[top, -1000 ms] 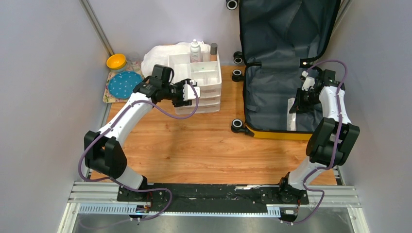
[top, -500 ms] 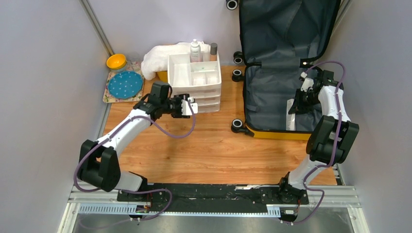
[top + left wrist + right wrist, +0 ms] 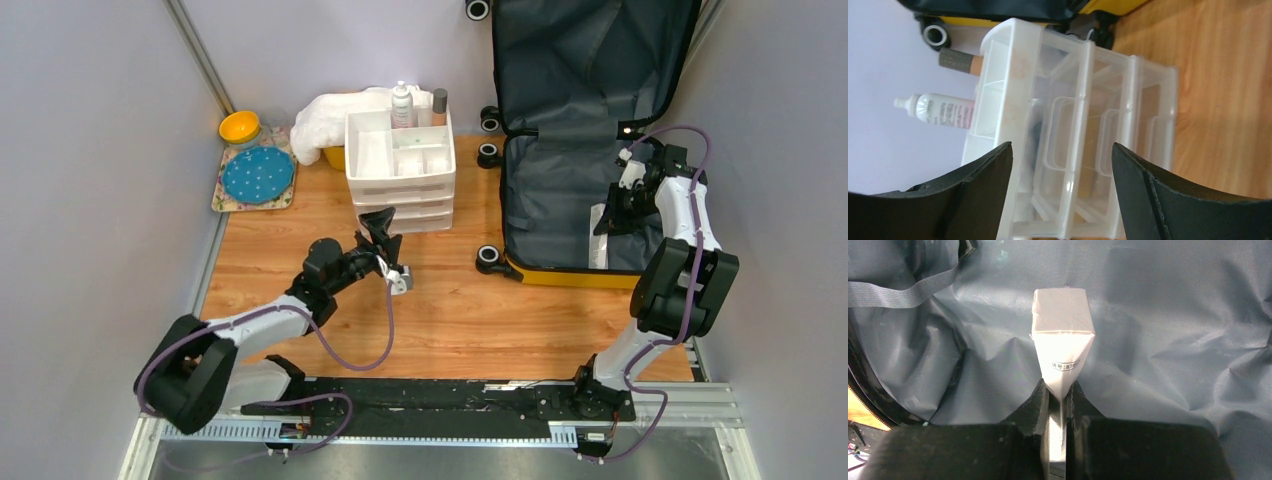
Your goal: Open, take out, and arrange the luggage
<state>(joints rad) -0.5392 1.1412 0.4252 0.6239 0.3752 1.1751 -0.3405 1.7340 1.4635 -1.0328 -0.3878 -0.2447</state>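
The yellow suitcase [image 3: 568, 274] lies open at the right, its lid propped against the back wall and its dark grey lining [image 3: 550, 190] showing. My right gripper [image 3: 612, 216] is inside the lower half, shut on a flat white packet [image 3: 600, 243]. In the right wrist view the packet [image 3: 1063, 335] stands pinched between my fingers [image 3: 1034, 402] above the lining [image 3: 1173, 340]. My left gripper [image 3: 385, 232] is open and empty, a little in front of the white drawer organiser [image 3: 400, 165]. The left wrist view shows that gripper [image 3: 1062, 150] facing the organiser's drawer fronts [image 3: 1088, 125].
A white bottle [image 3: 401, 104] and a brown-capped tube [image 3: 439, 101] stand in the top tray of the organiser. A white cloth [image 3: 325, 115] lies at its left. A yellow bowl [image 3: 240, 127] and a blue dotted plate [image 3: 257, 174] sit at the back left. The suitcase wheels [image 3: 490, 258] face the table's middle.
My left arm has drawn back from the organiser toward the near side and dropped lower, its gripper open. My right arm and the packet have barely moved.
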